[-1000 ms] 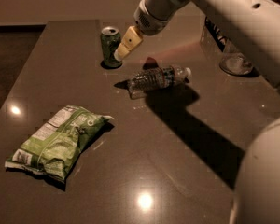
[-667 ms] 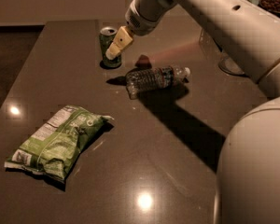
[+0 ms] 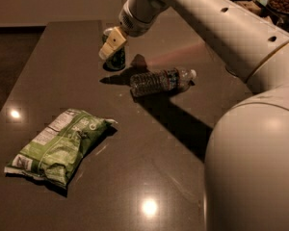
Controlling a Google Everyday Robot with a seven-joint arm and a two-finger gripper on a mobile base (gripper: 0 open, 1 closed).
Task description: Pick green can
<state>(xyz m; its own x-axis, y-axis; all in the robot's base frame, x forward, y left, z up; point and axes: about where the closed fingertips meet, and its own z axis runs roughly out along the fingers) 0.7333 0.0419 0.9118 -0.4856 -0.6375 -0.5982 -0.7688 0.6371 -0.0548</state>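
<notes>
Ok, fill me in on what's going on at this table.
The robot is going for the green can, which stands at the far side of the dark table. Its hand is right at the can's upper part, but a grasp isn't evident. A clear bottle lies on its side to the can's right, and a green chip bag lies nearer, on the left.

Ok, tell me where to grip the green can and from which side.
Grip the green can around its round side wall, about mid-height, probably coming down from above, where the gripper hangs by its top. It stands upright, and the clear plastic bottle lies apart, nearer the camera.
</notes>
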